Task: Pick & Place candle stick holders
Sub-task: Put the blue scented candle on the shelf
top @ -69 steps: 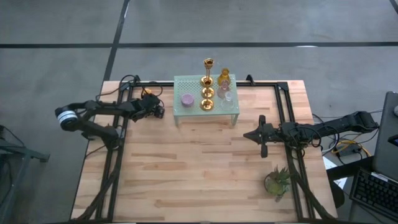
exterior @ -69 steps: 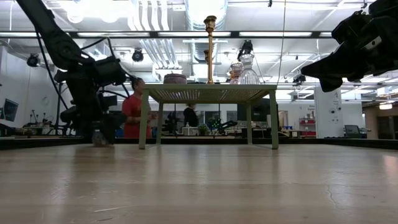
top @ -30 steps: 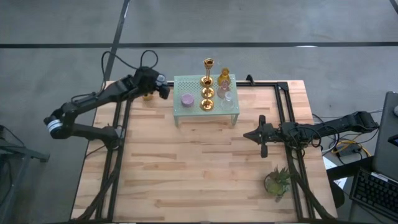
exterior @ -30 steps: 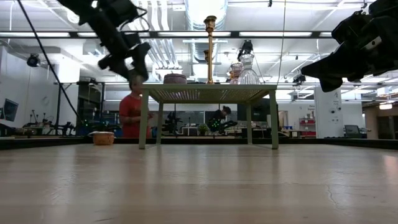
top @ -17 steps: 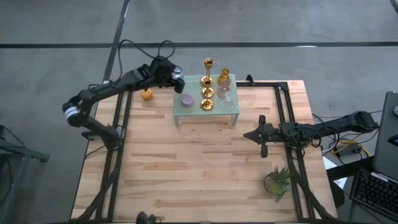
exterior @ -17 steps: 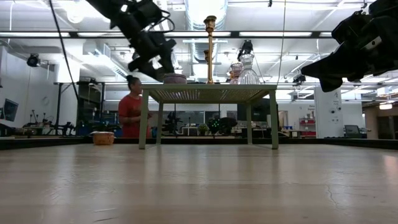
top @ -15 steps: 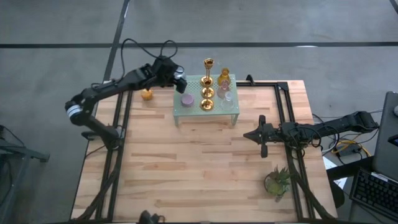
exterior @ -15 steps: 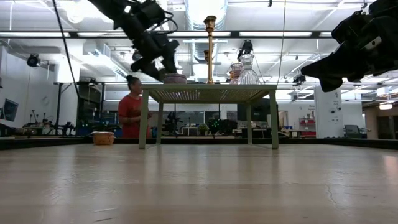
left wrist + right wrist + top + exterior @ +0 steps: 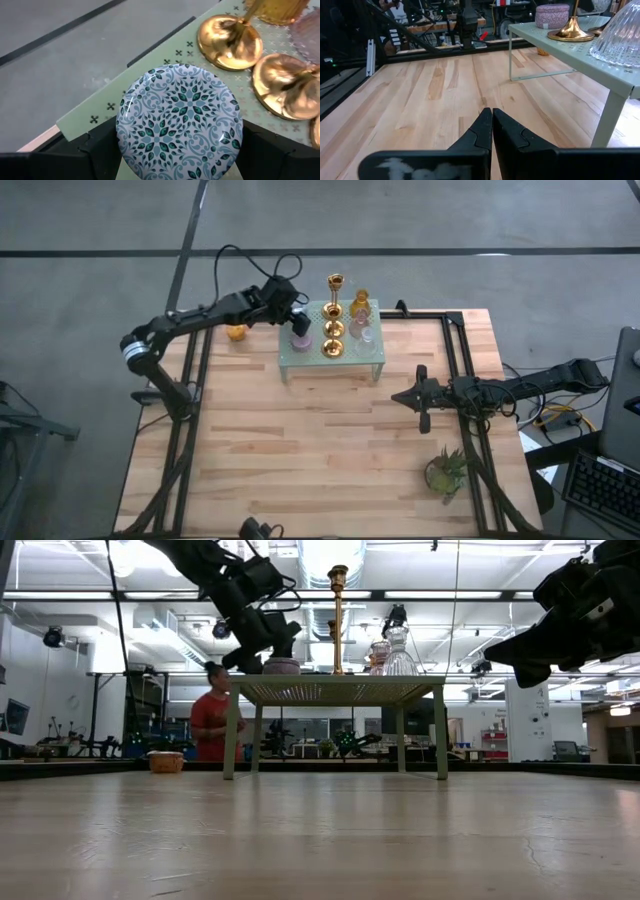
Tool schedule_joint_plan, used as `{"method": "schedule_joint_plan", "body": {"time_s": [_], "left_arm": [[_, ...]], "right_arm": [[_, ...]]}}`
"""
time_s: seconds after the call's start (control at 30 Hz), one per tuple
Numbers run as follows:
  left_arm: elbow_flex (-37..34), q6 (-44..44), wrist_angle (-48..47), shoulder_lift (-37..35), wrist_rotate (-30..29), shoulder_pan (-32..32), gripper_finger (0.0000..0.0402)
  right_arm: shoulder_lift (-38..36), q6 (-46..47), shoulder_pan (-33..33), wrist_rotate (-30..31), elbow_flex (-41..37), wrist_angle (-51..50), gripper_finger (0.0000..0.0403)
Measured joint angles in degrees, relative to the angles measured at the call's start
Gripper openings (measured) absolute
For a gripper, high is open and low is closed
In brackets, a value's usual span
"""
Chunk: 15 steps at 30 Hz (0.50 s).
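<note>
Left end effector [image 9: 297, 323] over the rack [image 9: 332, 360], fingers spread either side of a round lidded cup [image 9: 179, 122].

The left wrist view alone shows the cup's lid: glossy, with a blue-green leaf pattern, a dark finger [image 9: 100, 150] at each flank; contact cannot be confirmed. From overhead another cup [image 9: 300, 340] reads as plain purple, sitting on the rack's left part beside shiny gold stemmed holders [image 9: 333, 346] with round bases. An amber cup [image 9: 360, 305] and a clear ribbed cup [image 9: 366, 335] stand to their right. An orange cup [image 9: 236, 332] sits on the slatted wooden tabletop [image 9: 320, 450], left of the rack. The rack is pale green perforated metal. Right end effector [image 9: 491, 116] waits above the tabletop right of the rack, fingers pressed together, empty.
</note>
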Motion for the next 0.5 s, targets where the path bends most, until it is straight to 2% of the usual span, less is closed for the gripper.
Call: {"method": "schedule_joint_plan", "body": {"time_s": [0.5], "left_arm": [[-0.15,0.19,-1.79,-0.14,-1.95,-4.96,0.031]], "right_arm": [[0.0,0.0,0.0,-0.01,0.0,0.0,0.0009]]}}
